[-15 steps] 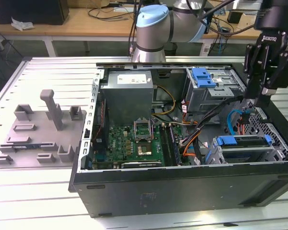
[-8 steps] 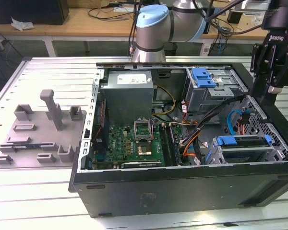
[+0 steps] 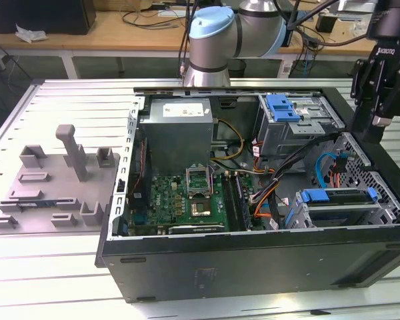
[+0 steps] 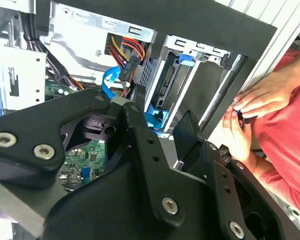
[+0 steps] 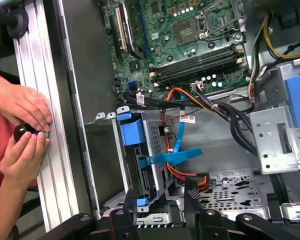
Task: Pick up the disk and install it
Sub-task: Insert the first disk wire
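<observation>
Hanging near one disk (image 5: 147,150), the one gripper (image 5: 160,200) is open and holds nothing; two hands (image 5: 22,102) pinch one knob (image 5: 23,132).

Ribbed metal tabletop (image 3: 67,100), cable-strewn wooden workbench (image 3: 120,30) behind, perhaps dark floor (image 3: 140,67) beneath.

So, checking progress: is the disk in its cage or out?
In: the disk sits inside the cage, its blue bracket at the top.

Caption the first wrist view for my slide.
Open gripper near the blue-framed disk sitting inside the open computer case; a person's hands beside the case.
</observation>
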Robot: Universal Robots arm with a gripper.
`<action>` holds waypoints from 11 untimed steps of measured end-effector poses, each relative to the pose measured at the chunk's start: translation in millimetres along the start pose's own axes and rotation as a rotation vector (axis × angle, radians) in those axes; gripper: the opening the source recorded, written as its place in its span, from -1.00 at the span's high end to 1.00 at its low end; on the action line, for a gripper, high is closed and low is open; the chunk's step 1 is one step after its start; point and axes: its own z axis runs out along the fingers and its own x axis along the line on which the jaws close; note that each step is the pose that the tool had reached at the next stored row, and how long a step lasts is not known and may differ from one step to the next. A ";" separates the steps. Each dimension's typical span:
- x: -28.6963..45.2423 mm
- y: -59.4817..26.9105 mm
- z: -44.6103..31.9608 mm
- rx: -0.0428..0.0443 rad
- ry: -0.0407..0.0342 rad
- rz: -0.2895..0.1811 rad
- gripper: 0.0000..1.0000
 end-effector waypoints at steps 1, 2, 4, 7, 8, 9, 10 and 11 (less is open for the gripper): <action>-2.4 0.1 -0.6 -0.0010 -0.0001 0.002 0.00; -4.0 0.2 -1.1 -0.0016 0.0000 0.004 0.00; -7.6 0.5 -1.8 -0.0028 -0.0002 0.007 0.00; -14.5 -1.4 -0.2 -0.0047 -0.0003 0.011 0.00; -17.9 -3.1 1.5 -0.0055 0.0000 0.014 0.00; -19.7 -4.1 2.5 -0.0060 0.0001 0.015 0.00; -24.3 -5.0 5.3 -0.0078 0.0004 0.020 0.00; -26.2 -4.6 6.8 -0.0087 0.0015 0.023 0.00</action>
